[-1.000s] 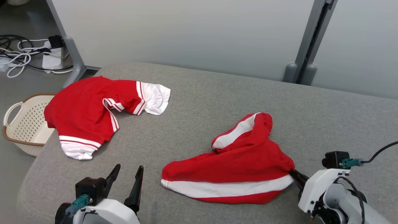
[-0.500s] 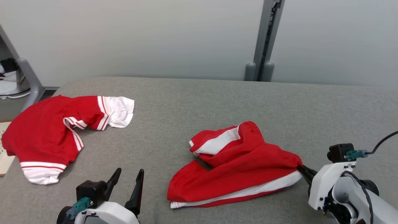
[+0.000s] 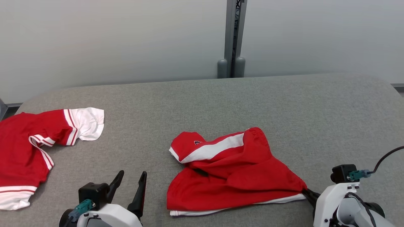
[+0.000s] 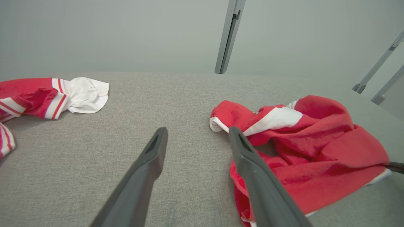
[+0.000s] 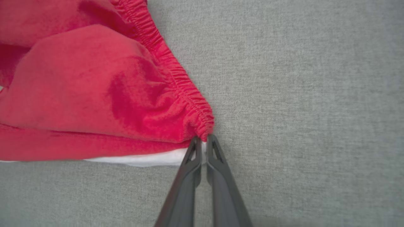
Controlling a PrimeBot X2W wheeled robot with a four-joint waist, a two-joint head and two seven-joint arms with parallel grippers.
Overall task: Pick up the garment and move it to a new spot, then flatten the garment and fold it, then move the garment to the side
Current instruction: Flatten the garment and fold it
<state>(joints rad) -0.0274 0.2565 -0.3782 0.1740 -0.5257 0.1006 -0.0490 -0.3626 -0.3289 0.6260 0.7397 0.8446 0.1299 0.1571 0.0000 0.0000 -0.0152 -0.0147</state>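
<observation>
The garment [image 3: 233,176] is a pair of red shorts with white side stripes, lying crumpled on the grey padded surface [image 3: 284,110]. My right gripper [image 3: 304,192] is shut on the corner of its elastic waistband, low over the surface at the garment's right end. The right wrist view shows the fingertips [image 5: 204,140] pinched together on the gathered red hem of the garment [image 5: 94,94]. My left gripper [image 3: 132,173] stands open just left of the shorts, holding nothing. In the left wrist view the gripper [image 4: 198,130] points past the garment [image 4: 315,157], its right finger in front of the cloth's left edge.
A red shirt with white striped cuffs [image 3: 28,151] lies at the surface's left edge, also in the left wrist view [image 4: 47,94]. A grey post [image 3: 232,37] stands against the pale wall behind. Bare grey surface stretches to the right and behind the shorts.
The head camera has swung to the right, so the shirt slid left in the picture and the basket left it. The shorts, still pinched by the right gripper, have bunched, their lower white stripe tucked under.
</observation>
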